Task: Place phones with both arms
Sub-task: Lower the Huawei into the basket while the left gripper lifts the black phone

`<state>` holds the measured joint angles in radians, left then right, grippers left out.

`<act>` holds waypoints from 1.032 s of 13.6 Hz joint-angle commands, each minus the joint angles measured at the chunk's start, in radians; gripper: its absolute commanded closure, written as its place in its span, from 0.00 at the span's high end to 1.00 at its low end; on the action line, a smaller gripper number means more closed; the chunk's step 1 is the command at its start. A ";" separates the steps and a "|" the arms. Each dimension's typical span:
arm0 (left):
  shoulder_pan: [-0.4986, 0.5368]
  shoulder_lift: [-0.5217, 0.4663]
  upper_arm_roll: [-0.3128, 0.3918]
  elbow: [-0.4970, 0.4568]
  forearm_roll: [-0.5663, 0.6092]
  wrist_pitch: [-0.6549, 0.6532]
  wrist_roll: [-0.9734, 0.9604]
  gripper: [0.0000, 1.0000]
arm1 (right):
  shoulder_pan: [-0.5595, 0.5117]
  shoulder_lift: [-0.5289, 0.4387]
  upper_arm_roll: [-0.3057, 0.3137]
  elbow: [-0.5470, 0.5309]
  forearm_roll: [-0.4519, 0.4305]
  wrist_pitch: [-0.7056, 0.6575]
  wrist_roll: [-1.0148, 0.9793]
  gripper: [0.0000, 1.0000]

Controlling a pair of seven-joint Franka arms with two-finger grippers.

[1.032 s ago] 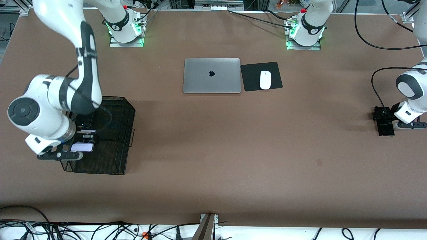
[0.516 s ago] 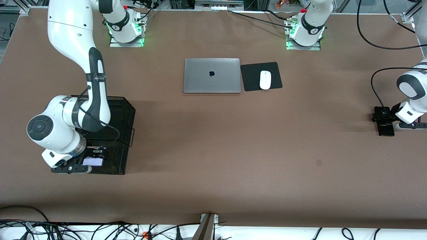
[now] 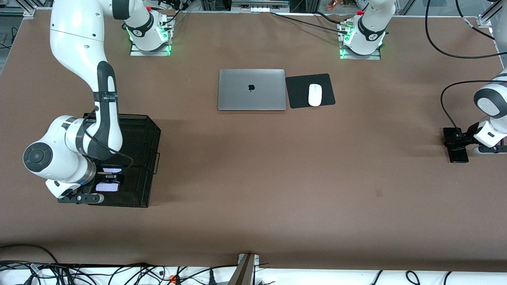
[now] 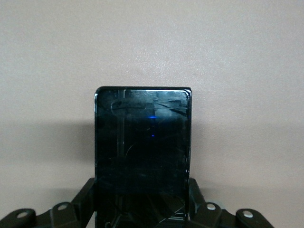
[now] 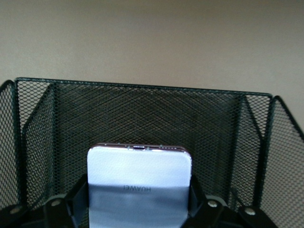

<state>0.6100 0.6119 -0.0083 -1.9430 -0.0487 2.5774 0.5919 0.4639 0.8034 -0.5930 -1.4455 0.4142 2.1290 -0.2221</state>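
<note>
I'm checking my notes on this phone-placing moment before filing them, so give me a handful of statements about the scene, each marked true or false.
1. The right gripper holds a white phone inside the black mesh basket. True.
2. The left gripper holds a white phone. False: its jaws are closed on a long black phone.
3. The laptop lies closed on the table. True.
4. The white mouse sits on the laptop. False: it rests on a black mouse pad beside the laptop.
5. The long black phone is in the basket. False: it is at the left arm's end of the table.
</note>
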 commanded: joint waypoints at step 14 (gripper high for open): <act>-0.199 -0.038 -0.021 0.231 -0.020 -0.457 -0.380 0.00 | -0.010 -0.032 0.004 0.037 0.014 -0.026 -0.098 1.00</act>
<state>0.4710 0.6118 -0.0393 -1.7110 -0.0531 2.1733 0.3047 0.4628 0.8077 -0.5889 -1.4143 0.4145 2.1294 -0.2787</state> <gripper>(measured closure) 0.207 0.000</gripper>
